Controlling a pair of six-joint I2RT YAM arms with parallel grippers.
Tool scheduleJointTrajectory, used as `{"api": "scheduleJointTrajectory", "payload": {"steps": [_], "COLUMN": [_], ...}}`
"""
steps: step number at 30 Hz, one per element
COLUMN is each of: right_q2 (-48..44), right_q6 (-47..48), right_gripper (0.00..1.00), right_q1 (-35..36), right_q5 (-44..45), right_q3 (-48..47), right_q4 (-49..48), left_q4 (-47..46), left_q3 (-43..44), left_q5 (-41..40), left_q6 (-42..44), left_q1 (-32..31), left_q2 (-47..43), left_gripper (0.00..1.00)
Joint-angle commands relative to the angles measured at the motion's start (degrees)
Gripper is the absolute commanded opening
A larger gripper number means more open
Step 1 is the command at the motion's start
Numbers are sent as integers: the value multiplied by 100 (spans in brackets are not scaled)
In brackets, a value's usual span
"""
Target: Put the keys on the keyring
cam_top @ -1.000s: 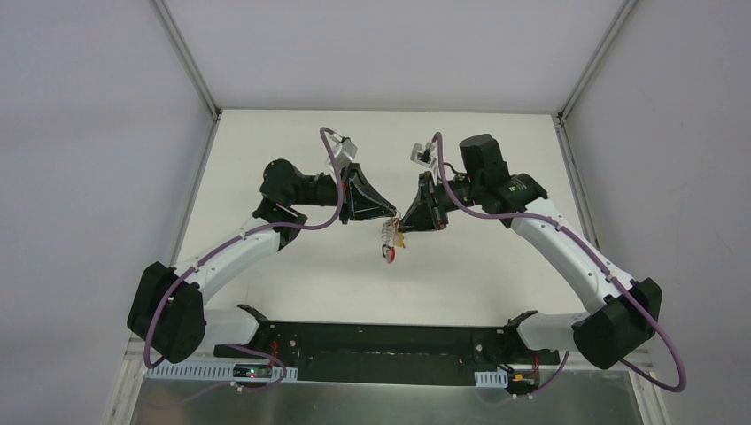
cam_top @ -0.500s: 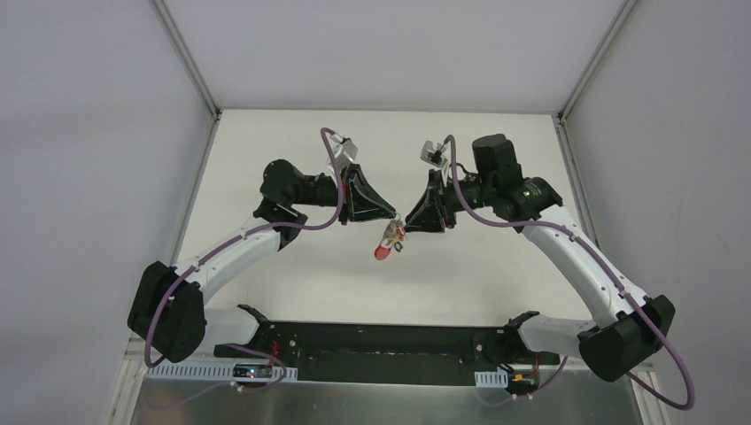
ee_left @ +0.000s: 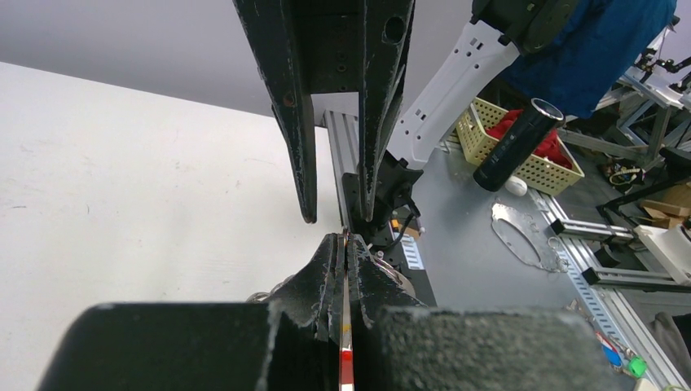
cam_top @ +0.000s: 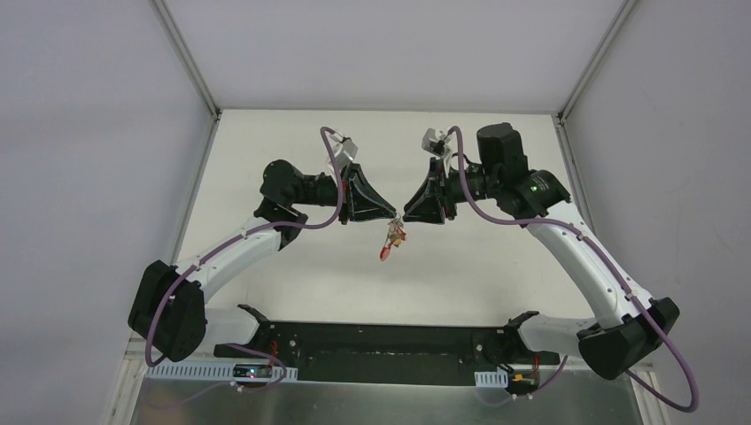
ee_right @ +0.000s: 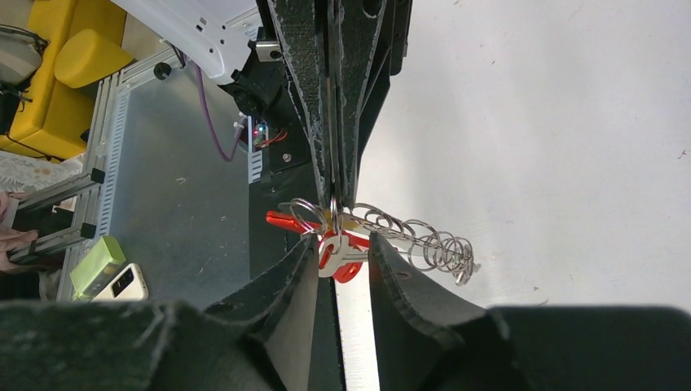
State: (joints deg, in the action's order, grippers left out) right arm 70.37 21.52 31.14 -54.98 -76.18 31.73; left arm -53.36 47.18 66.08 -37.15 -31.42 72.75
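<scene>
No writing, label, brand, number or sign was legible anywhere around either pincer in these views.

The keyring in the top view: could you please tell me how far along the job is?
Done, apparently: a bunch of keys already hangs from the keyring. In hand: the left hand is shut on the ring; the right hand is open just short of the bunch. Left: no loose key is in view, so it may be nearly finished.

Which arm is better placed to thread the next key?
Probably right: the right gripper is open at the tiny red-headed silver keys, while the left gripper is shut on the grey metal keyring.
</scene>
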Motion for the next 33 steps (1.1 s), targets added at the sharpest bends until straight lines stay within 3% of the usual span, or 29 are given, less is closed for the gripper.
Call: {"api": "scheduleJointTrajectory", "payload": {"steps": [1,25,33], "right_q2": [109,275,264], "right_q6": [28,-50,-50], "right_gripper": [31,17,0], "right_q1": [92,248,244], "right_q5": [55,-17,-112], "right_q3": [-215,-41,-58], "right_q4": [-17,-150,-136], "left_q4": [-439,-391,-420], "left_q3": [53,107,91], "left_q5": [45,-81,-76], "left_q6": [-141,-183,-164], "left_q1": [31,31,31], "left_q2": [-73,45,71], "left_gripper": [0,0,0]}}
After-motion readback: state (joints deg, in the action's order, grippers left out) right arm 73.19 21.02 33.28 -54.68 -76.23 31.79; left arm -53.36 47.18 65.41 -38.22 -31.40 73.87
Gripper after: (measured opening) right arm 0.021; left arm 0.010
